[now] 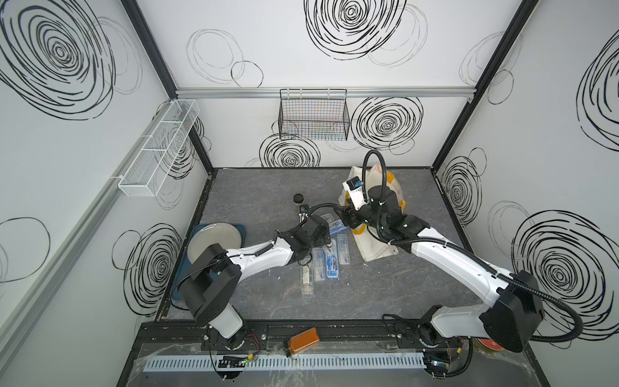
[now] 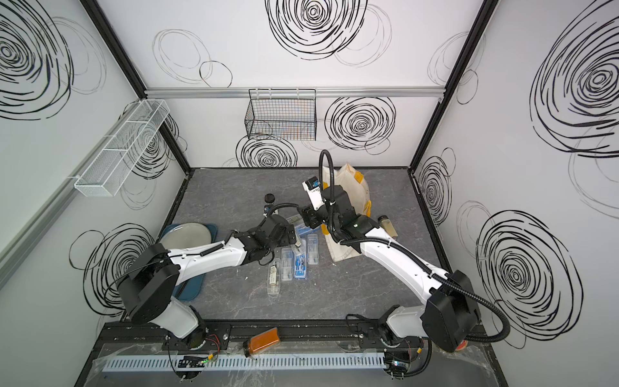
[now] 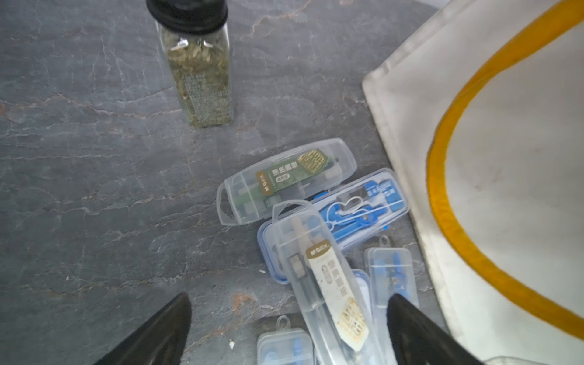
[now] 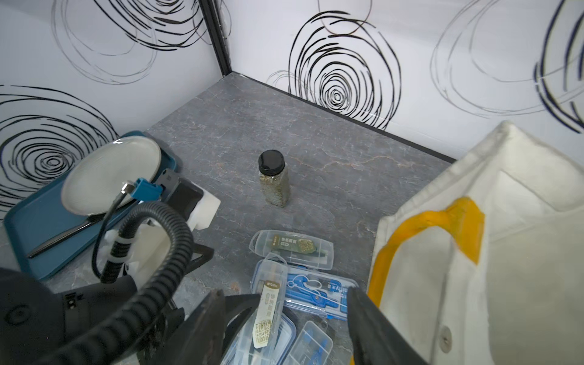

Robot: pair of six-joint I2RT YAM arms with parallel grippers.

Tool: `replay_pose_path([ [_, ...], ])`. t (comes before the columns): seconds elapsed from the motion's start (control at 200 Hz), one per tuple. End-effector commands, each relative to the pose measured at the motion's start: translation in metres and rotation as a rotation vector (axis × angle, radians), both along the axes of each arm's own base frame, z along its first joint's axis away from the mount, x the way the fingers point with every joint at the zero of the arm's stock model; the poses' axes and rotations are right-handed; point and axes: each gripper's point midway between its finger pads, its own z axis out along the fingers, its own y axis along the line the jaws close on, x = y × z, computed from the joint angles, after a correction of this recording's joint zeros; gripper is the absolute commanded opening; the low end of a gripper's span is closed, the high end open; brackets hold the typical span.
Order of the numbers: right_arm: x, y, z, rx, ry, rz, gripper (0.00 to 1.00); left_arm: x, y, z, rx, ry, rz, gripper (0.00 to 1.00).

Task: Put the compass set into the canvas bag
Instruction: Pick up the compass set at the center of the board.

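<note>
Your left pincer (image 3: 289, 298) is gaping empty, right pincer (image 4: 284, 290) standing parted, empty, both hovering over compass sets (image 3: 319, 284); canvas bag (image 3: 493, 189) edge adjoining, table (image 3: 94, 189) lying open beyond.

Compass cases (image 1: 331, 264) mid-table, canvas bag (image 1: 371, 251) just right, jar (image 1: 299, 199) behind, plate (image 1: 214, 239) on tray (image 4: 41, 221) left.

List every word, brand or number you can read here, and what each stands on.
"M&G": beige label on the clear compass case, faint.
"M&G": green label on the second clear case, faint.
Chinese characters on both labels: too blurred to read.
Blue compass case: white print, unreadable.
Spice jar: fine print, too small.
</note>
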Motion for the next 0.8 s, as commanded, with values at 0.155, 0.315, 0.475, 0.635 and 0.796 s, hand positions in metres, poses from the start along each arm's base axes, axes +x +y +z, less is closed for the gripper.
replay_pose_path([
  [0.155,-0.009,-0.03,0.025,0.055,-0.091,-0.113,0.67,-0.003,-0.021,-0.016,0.127,0.077,-0.019,1.0],
  [0.315,-0.011,-0.033,0.02,0.056,-0.092,-0.119,0.67,-0.002,-0.038,-0.033,0.132,0.132,-0.048,0.96],
  [0.475,-0.011,-0.033,0.017,0.054,-0.091,-0.118,0.67,0.003,-0.049,-0.047,0.134,0.166,-0.063,0.9],
  [0.635,-0.013,-0.031,0.017,0.074,-0.102,-0.104,0.68,0.004,-0.055,-0.059,0.137,0.194,-0.073,0.82],
  [0.796,-0.013,-0.031,0.015,0.079,-0.106,-0.104,0.68,0.005,-0.059,-0.061,0.115,0.194,-0.075,0.71],
])
